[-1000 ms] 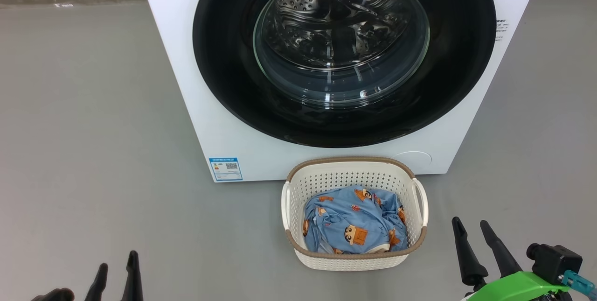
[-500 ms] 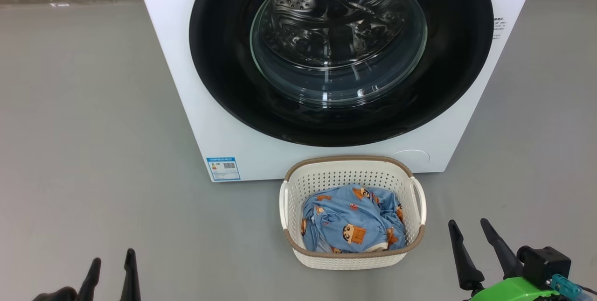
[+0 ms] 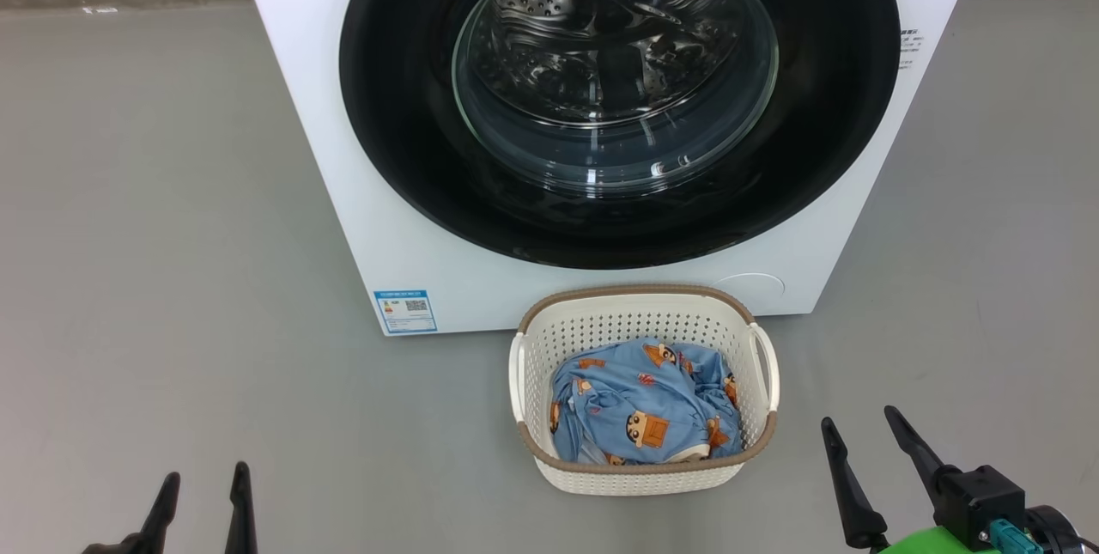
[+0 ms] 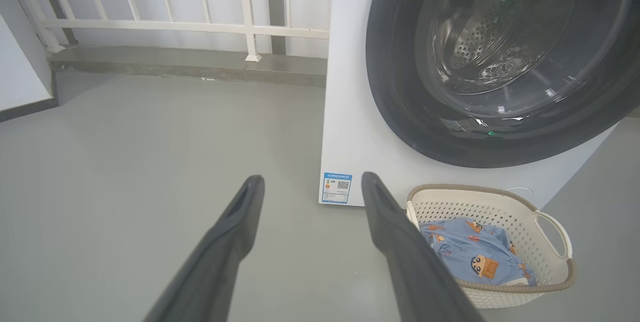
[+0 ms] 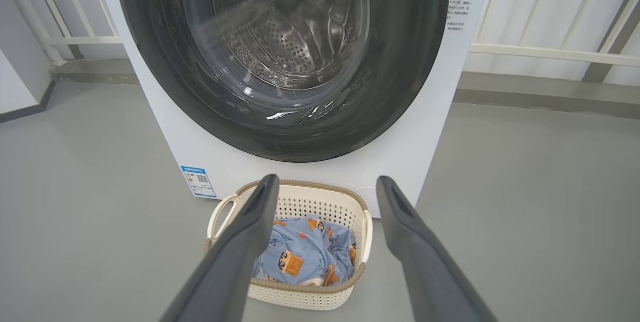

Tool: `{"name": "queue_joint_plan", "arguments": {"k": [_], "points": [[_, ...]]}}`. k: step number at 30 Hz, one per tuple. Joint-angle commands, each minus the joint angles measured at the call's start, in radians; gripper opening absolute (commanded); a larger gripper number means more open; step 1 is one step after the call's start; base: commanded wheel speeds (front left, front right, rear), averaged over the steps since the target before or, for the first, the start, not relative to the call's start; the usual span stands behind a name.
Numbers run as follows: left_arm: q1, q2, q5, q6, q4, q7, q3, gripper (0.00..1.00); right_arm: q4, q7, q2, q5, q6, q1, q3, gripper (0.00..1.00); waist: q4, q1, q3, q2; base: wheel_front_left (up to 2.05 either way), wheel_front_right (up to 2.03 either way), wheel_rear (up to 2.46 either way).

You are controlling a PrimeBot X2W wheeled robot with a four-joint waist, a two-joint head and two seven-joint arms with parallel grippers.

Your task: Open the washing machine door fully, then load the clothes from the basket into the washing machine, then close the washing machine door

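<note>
Status: the washing machine door point(image 3: 614, 82) is shut flush against the white washing machine point(image 3: 318, 150), and the steel drum shows through its glass. The basket point(image 3: 640, 292) stands on the grey floor point(image 3: 172, 279) just in front of the machine, below the door. The clothes point(image 3: 640, 404) lie bunched inside it. The left hand point(image 3: 206, 472) and the right hand point(image 3: 860, 417) both hover low with fingers spread, empty and well apart from door and basket. Step 1, opening the door, is not yet begun.

Hazards, as judged from the room:

1. No handle or hinge can be made out on the glossy black rim. A pull on the wrong edge would strain the arm and leave the door latched.
2. The rim is smooth and curved, so thin fingers may slip off before the latch releases.
3. The basket sits close under the door. A hand sweeping low could knock it aside or tip it.
4. The fabric is loose and folded. A shallow pinch may lift only 1 piece, or trail a sleeve over the basket rim.
5. Cloth left across the door opening would stop the door closing fully.
</note>
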Motion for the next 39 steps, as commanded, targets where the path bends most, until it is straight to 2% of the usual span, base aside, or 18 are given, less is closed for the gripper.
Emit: {"name": "queue_joint_plan", "arguments": {"k": [1, 12, 39], "points": [[-0.012, 0.018, 0.032, -0.002, -0.030, -0.016, 0.034, 1.00, -0.031, -0.016, -0.006, -0.029, 0.002, -0.011, 0.020, 1.00, -0.001, 0.0000, 0.000, -0.0001, 0.00, 0.00, 0.00], [0.001, 0.030, 0.158, -0.003, -0.040, -0.048, 0.031, 1.00, -0.034, -0.047, -0.005, -0.182, 0.002, -0.002, 0.003, 1.00, -0.008, 0.0000, -0.001, -0.0001, 0.00, 0.00, 0.00], [0.003, 0.027, 0.139, -0.003, -0.036, -0.048, 0.039, 1.00, -0.046, -0.047, -0.004, -0.141, 0.002, -0.007, -0.024, 1.00, -0.008, 0.0000, -0.002, -0.0001, 0.00, 0.00, 0.00]]}}
